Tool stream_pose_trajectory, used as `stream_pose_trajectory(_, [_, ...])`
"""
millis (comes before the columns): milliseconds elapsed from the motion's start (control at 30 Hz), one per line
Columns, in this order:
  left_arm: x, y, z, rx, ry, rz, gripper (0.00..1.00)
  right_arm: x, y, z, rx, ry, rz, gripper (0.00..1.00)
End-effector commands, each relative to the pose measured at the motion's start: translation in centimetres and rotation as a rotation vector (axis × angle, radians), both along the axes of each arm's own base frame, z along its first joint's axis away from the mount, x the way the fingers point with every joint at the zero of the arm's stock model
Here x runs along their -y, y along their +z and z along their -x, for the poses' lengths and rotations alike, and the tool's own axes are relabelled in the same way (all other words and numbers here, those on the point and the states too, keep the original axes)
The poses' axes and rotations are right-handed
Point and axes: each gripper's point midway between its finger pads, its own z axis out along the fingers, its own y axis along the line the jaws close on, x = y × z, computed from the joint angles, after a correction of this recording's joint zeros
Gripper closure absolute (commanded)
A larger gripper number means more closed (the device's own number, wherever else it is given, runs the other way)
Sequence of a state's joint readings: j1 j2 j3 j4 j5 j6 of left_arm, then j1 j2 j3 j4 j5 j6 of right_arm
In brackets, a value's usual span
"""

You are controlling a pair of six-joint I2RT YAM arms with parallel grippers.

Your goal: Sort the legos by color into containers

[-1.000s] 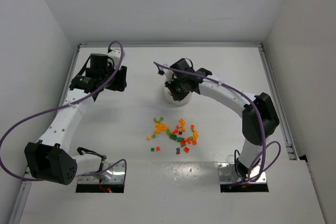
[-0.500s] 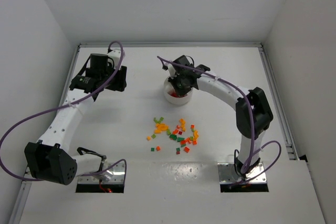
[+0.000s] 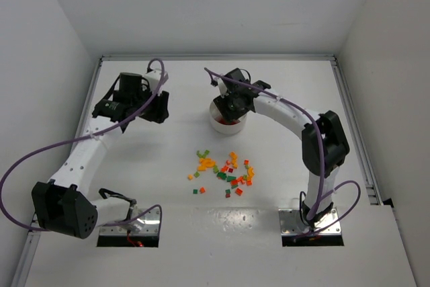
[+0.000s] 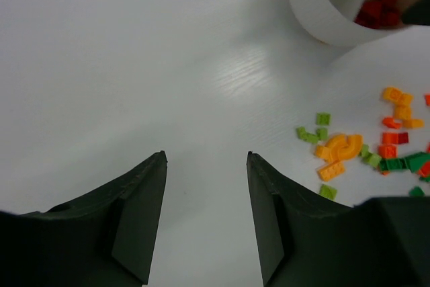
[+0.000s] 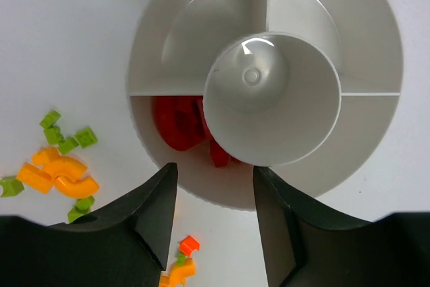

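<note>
A round white dish (image 5: 376, 45) with wedge-shaped containers and a central hub (image 5: 272, 95) stands at mid-table (image 3: 216, 124). Red legos (image 5: 178, 122) lie in its near-left wedge; the other wedges in view look bare. My right gripper (image 5: 213, 173) hangs open above the dish's near rim, nothing between its fingers. A loose pile of red, orange, yellow and green legos (image 3: 225, 171) lies nearer the bases; orange curved pieces (image 4: 339, 147) show in the left wrist view. My left gripper (image 4: 205, 159) is open over bare table, left of the dish (image 4: 322, 11).
Raised rails (image 3: 349, 109) border the white table on the right, left and far sides. Purple cables loop from both arms. The two arm bases (image 3: 129, 223) sit at the near edge.
The right gripper has moved over the dish's red wedge and opened its jaws. The left arm has shifted slightly to the right, toward the dish.
</note>
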State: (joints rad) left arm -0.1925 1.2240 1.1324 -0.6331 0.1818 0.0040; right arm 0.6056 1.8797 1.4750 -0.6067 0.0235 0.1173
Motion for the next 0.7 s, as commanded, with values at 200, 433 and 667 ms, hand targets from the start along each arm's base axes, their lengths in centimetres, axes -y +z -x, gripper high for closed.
stream_pose_trajectory(200, [11.2,1.1,10.9,0.074,-0.696,0.065,0.47,2.9,5.8,0.2,0.137,-0.055,-0.075,0.55])
stream_pose_trajectory(433, [15.6,-2.4,18.8,-0.068,-1.007,0.045,0.58,10.7,4.5,0.1,0.121,-0.246,-0.066,0.59])
stream_pose_trajectory(667, [18.4,-7.3,20.4,-0.086,-0.976,-0.099,0.65,16.5,6.0,-1.6,0.149,-0.430,-0.089,0.48])
